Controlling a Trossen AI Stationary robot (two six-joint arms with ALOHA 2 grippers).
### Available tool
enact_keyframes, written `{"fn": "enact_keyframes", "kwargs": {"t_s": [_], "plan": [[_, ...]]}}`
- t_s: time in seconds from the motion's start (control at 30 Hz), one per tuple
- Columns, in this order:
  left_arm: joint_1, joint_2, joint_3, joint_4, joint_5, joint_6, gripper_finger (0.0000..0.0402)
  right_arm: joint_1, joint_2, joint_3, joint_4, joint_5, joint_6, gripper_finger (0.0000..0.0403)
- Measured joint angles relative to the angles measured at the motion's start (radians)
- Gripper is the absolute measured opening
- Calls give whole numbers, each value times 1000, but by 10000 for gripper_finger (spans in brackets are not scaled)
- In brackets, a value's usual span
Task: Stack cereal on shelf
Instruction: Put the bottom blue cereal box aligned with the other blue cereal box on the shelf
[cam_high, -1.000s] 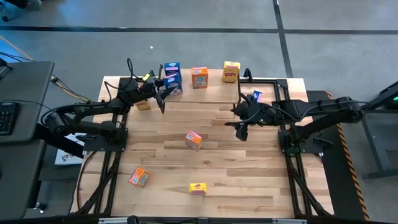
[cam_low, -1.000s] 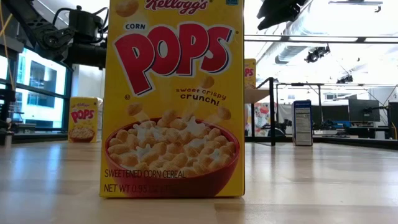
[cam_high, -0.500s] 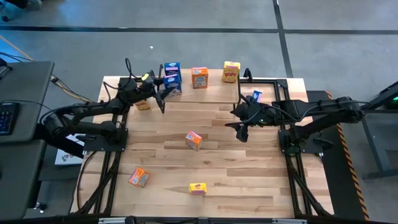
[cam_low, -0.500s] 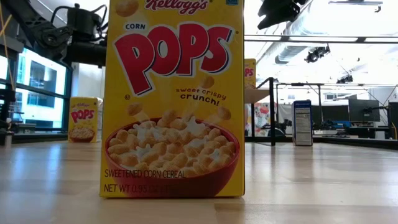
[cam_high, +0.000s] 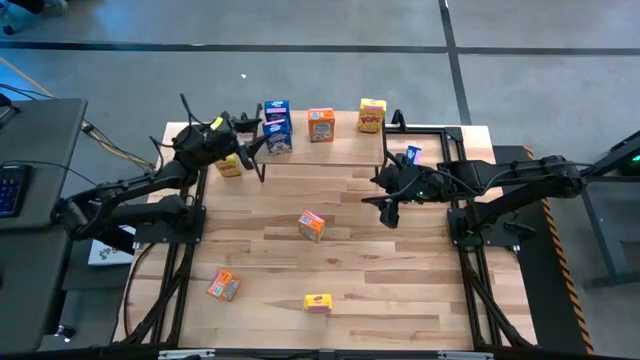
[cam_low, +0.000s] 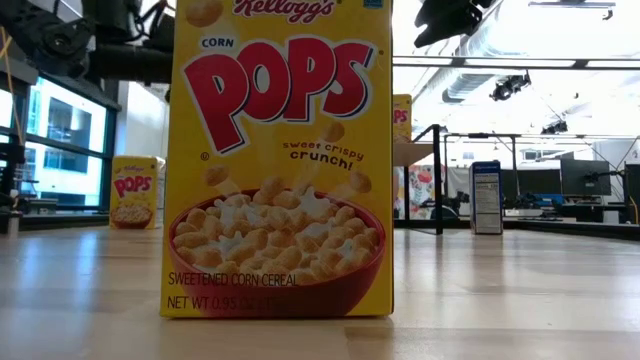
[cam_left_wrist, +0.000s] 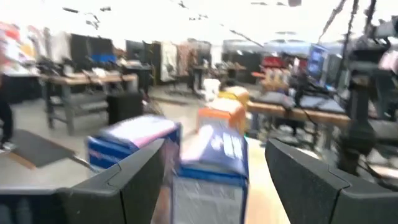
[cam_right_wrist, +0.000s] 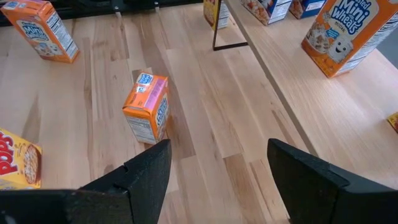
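Note:
The shelf runs along the table's far edge. On it stand two blue cereal boxes, an orange one and a yellow one. My left gripper hangs open just left of the blue boxes. In its wrist view the nearer blue box stands ahead between the open fingers, untouched. My right gripper hovers open over the table's right half, with an orange box standing on the table ahead of it.
Loose boxes on the table: orange, orange, yellow, yellow by the shelf's left end, blue beside the right arm. The yellow box fills the low view. Bare wood lies mid-table.
My left gripper has risen and drawn back from the blue boxes toward the table's left edge; in the low view its arm has climbed toward the top of the picture. The boxes on the shelf stay where they were. My right arm has kept still.

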Motion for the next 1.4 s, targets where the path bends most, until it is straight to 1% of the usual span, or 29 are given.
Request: {"fn": "enact_keyframes", "kwargs": {"t_s": [0.13, 0.27, 0.37, 0.6, 0.8, 0.93, 1.03, 1.1, 1.2, 1.4], "plan": [[0, -50, 0, 0, -107, -24, 267, 0, 0, 0, 0, 0, 0, 259], [0, -86, 0, -45, -113, -18, 267, 0, 0, 0, 0, 0, 0, 259], [-1, -98, 0, -59, -60, -18, 267, 0, 0, 0, 0, 0, 0, 259], [-11, -97, 0, -88, 160, -26, 267, 0, 0, 0, 0, 0, -7, 259], [-71, -97, 0, -170, 212, 18, 267, 0, 0, 0, 3, 0, -7, 259], [-109, -96, 0, -251, 210, 34, 267, 0, 0, 0, 4, 0, -8, 259], [-132, -96, 0, -267, 198, 36, 267, 0, 0, 0, 4, 0, -8, 259], [-146, -87, 0, -266, 159, 36, 267, 0, 0, 0, 4, 0, -8, 259], [-160, -61, 0, -271, 71, 26, 267, 0, 0, 0, 4, 0, -8, 259], [-160, 25, 0, -267, 36, 2, 267, 0, 0, 0, 4, 0, -8, 259]]}}
